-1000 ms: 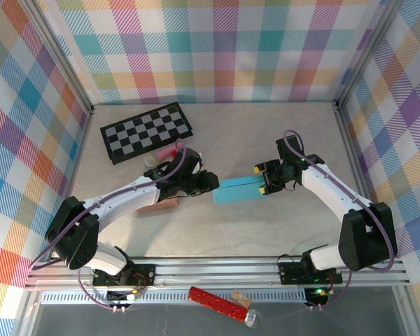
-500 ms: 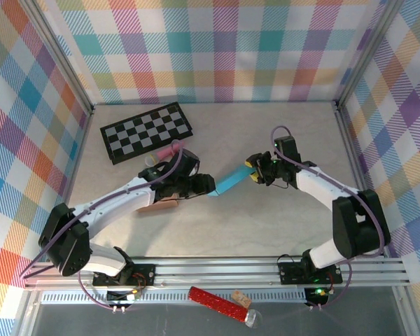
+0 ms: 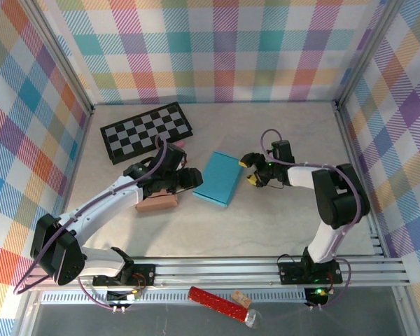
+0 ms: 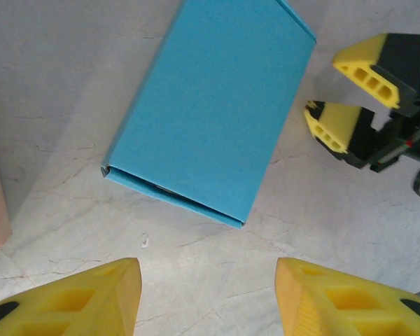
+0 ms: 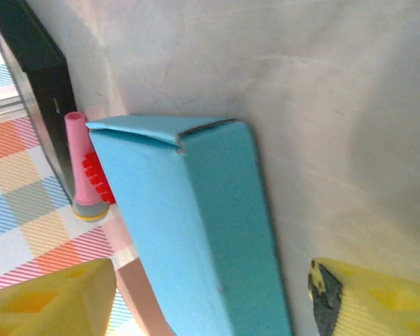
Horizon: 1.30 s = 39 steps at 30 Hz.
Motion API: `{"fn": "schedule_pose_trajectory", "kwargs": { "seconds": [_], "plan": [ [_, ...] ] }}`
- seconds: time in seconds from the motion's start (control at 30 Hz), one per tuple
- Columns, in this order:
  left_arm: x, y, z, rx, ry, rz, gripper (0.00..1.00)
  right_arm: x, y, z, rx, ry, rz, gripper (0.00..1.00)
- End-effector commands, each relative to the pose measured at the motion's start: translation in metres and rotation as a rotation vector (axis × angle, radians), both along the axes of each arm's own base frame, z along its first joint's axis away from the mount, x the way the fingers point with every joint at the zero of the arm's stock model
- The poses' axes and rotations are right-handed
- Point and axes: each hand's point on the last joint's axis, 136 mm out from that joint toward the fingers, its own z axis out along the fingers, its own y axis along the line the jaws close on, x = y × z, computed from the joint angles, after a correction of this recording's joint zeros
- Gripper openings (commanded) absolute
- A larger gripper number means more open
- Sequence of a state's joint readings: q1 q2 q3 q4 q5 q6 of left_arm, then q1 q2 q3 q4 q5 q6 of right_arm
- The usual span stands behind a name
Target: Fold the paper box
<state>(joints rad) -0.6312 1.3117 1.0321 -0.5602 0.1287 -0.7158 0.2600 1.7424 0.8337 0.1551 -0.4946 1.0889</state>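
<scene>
Box let go since a second ago: then pinched between both arms, now lying flat.
Blue box (image 3: 219,179) rests mid-bench (image 3: 280,224), between the arms and touching neither. Its end seam looks slightly ajar in the right wrist view. Left fingers (image 4: 77,297) are half open, just short of its near end. Right fingers (image 3: 253,180) are spread wide beside its right edge. Judgement: pin the body with one side and press the end flap square-on with the other, or the light box will likely skid.
</scene>
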Motion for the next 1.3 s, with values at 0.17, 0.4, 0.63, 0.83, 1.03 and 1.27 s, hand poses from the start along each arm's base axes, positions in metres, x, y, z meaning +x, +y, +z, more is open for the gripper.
{"fn": "schedule_pose_trajectory", "kwargs": {
  "seconds": [0.17, 0.4, 0.63, 0.83, 1.03, 1.27],
  "plan": [
    [0.025, 0.003, -0.017, 0.026, 0.092, 0.028, 0.53, -0.02, -0.023, 0.034, -0.166, 0.011, 0.066, 0.67],
    [0.07, -0.005, -0.034, 0.04, 0.119, 0.019, 0.48, -0.019, -0.008, 0.036, -0.191, 0.031, 0.139, 0.58],
    [0.1, 0.004, 0.009, 0.035, -0.155, 0.033, 1.0, -0.024, -0.062, 0.066, -0.536, -0.219, 0.095, 0.99],
    [0.099, 0.064, 0.04, 0.061, -0.324, 0.206, 1.0, -0.035, -0.129, 0.113, -0.883, -0.314, -0.013, 0.99],
    [0.076, 0.174, 0.058, 0.435, -0.426, 0.57, 1.0, -0.038, -0.179, 0.127, -1.098, -0.505, -0.117, 0.99],
    [0.058, 0.213, 0.055, 0.709, -0.518, 0.508, 1.0, -0.039, -0.188, 0.095, -1.233, -0.7, -0.102, 0.99]
  ]
}}
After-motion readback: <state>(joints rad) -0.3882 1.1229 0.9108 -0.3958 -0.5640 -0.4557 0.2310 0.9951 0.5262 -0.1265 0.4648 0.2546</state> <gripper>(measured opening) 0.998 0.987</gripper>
